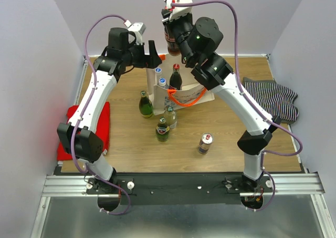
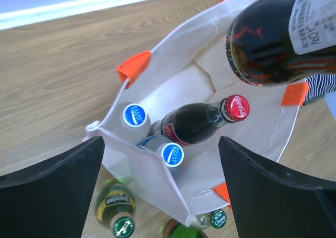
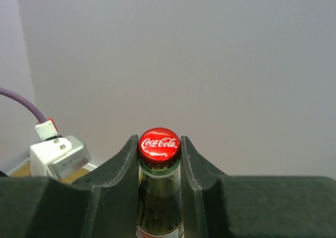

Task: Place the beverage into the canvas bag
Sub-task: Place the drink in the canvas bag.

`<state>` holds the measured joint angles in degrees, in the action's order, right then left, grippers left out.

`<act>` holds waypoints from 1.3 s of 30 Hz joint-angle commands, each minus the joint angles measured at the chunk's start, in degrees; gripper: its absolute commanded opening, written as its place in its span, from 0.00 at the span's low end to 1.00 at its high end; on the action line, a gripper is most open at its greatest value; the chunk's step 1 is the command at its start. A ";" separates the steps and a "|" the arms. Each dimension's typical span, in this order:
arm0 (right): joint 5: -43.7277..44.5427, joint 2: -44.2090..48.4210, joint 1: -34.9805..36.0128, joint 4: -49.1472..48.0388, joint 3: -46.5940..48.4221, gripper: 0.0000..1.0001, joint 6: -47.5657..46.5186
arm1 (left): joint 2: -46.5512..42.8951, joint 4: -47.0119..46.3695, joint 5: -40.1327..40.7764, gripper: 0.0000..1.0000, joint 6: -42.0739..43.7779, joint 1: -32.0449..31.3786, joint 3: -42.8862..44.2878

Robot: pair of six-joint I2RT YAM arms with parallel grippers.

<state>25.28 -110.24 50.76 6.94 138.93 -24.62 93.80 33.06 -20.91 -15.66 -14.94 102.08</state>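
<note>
My right pincer [image 3: 159,144] grips the cola bottle [image 3: 157,206], with the canvas bag [image 2: 210,64] below it. My left pincer [image 2: 160,143] stands released. Lowering and release remain.

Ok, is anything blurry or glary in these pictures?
Left wrist view: green bottles outside the canvas bag look soft, caps inside it sharp. Right wrist view: cola bottle crisp, small glint on its cap. Top view: evenly lit, red cloth tinting the wall beside it.
</note>
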 commanded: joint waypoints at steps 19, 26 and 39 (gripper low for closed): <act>-2.77 9.60 -9.28 -8.61 -9.03 0.01 7.83 | 1.30 3.94 11.76 0.94 -2.27 -3.69 -2.06; -5.50 9.69 -9.98 -7.64 -9.47 0.01 10.73 | 2.44 3.06 11.85 0.89 -3.32 -3.69 -3.56; -9.10 8.46 -10.16 -5.27 -10.35 0.01 14.95 | 3.94 3.50 13.87 0.57 -3.50 -3.78 -4.61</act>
<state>19.49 -104.47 41.12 8.67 127.33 -11.51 97.49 36.14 -8.93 -18.92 -18.41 97.91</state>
